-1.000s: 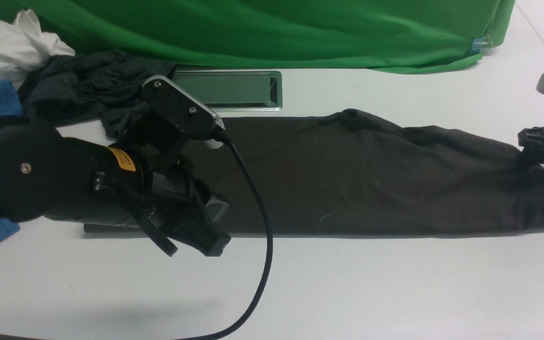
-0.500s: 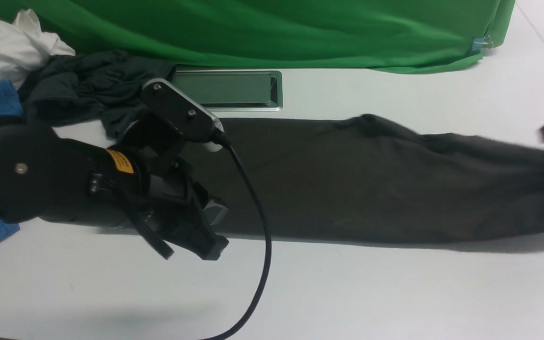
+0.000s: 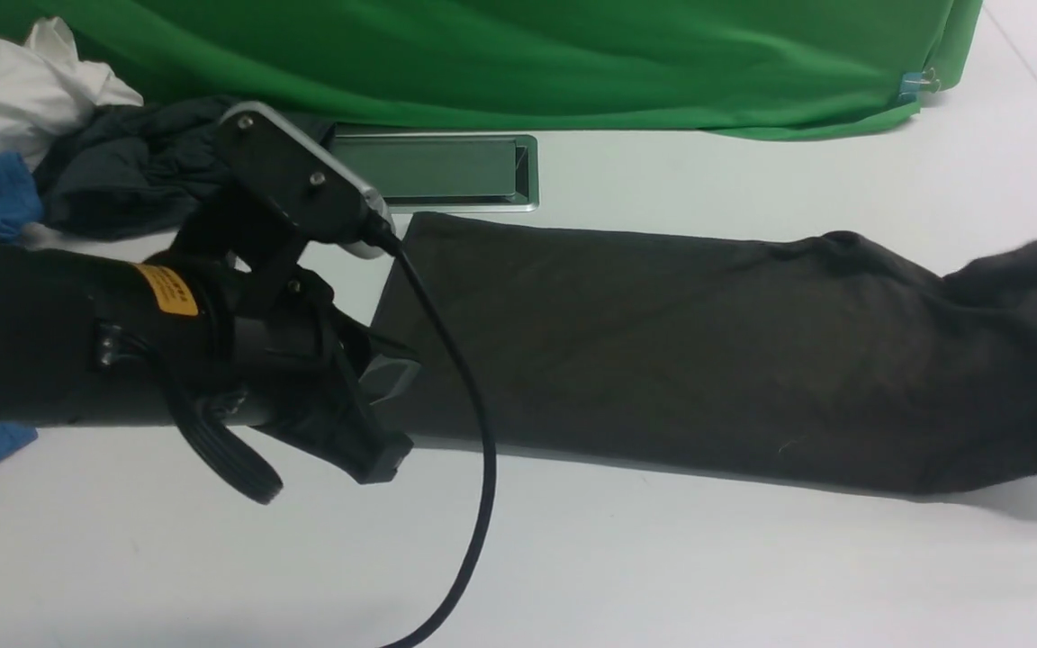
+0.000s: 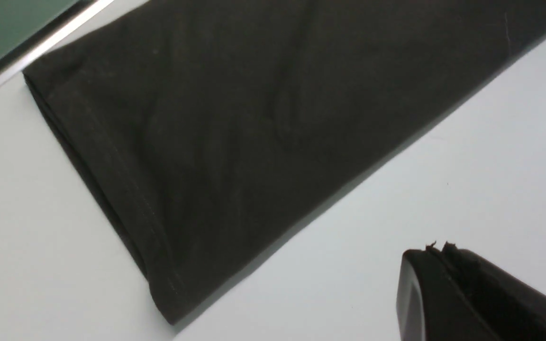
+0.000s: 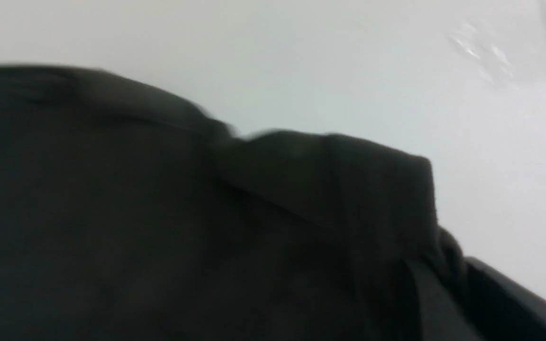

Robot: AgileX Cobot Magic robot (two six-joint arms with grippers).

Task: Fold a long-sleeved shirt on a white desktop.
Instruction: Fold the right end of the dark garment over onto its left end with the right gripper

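Long-sleeved shirt (image 3: pixel 662 351) in the front view lies as one long dark band on the white desktop (image 3: pixel 662 567). Its squared hem end sits just beyond the tips of my left gripper (image 3: pixel 383 463). Its other end rises off the surface well away from that gripper, at the frame's right edge. The right gripper is out of this view.

In the left wrist view, the left gripper (image 4: pixel 436 265) has its fingers pressed together on nothing and hangs over bare table. The hem corner (image 4: pixel 159 303) lies flat, near the tips but apart from them.

The right wrist view is blurred. Cloth bunches right against the right gripper (image 5: pixel 477 293), and I read it as pinching that raised end of the long-sleeved shirt.

I judge the step in hand to be folding the band in half. To do it well I would carry the raised end high, toward the left gripper, so the lower layer does not drag. I would set the left tips on the hem as an anchor and land edge on edge before letting go.
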